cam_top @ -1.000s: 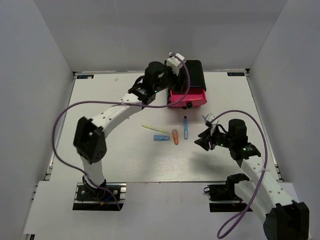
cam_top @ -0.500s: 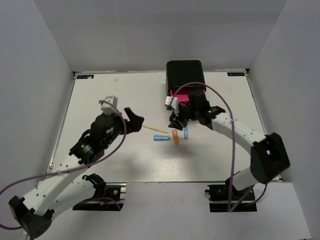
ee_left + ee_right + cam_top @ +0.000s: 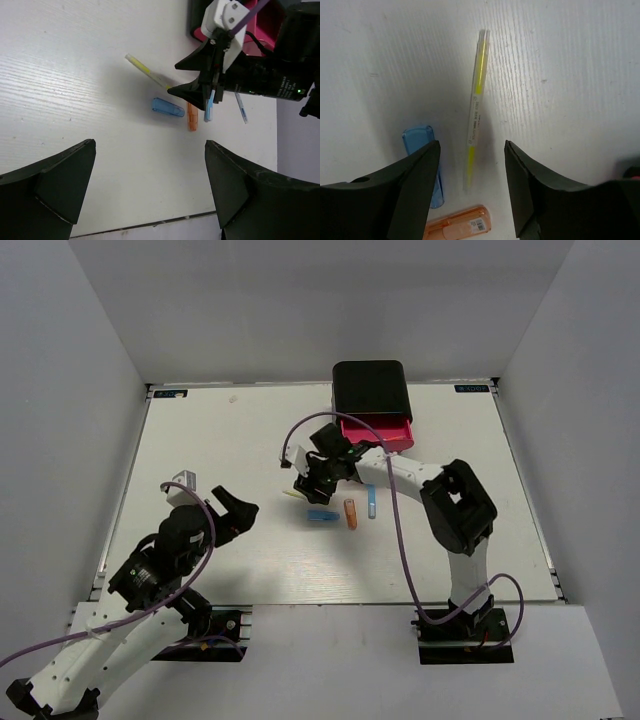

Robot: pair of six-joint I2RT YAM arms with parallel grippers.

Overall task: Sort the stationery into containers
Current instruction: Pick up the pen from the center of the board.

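The yellow-green stick (image 3: 476, 100) lies flat on the table. My right gripper (image 3: 472, 145) is open, its jaws standing either side of the stick's near end without touching it. Seen from above, this gripper (image 3: 305, 485) hovers over the stick (image 3: 293, 496). Beside it lie the light-blue cylinder (image 3: 322, 516), the orange cylinder (image 3: 350, 514) and the blue pen (image 3: 371, 502). The black cabinet (image 3: 370, 388) stands at the back with one pink drawer (image 3: 377, 432) pulled out. My left gripper (image 3: 240, 508) is wide open and empty, well to the left of the stationery (image 3: 168, 107).
The right arm stretches from its base across the table's middle, passing just in front of the open drawer. White walls close in the table on the left, right and back. The table's near edge shows just below the left fingers (image 3: 235, 190).
The left arm has pulled back from the cabinet to the near left and opened wide. The right arm has swung in from the right, across the stationery, to the yellow-green stick.
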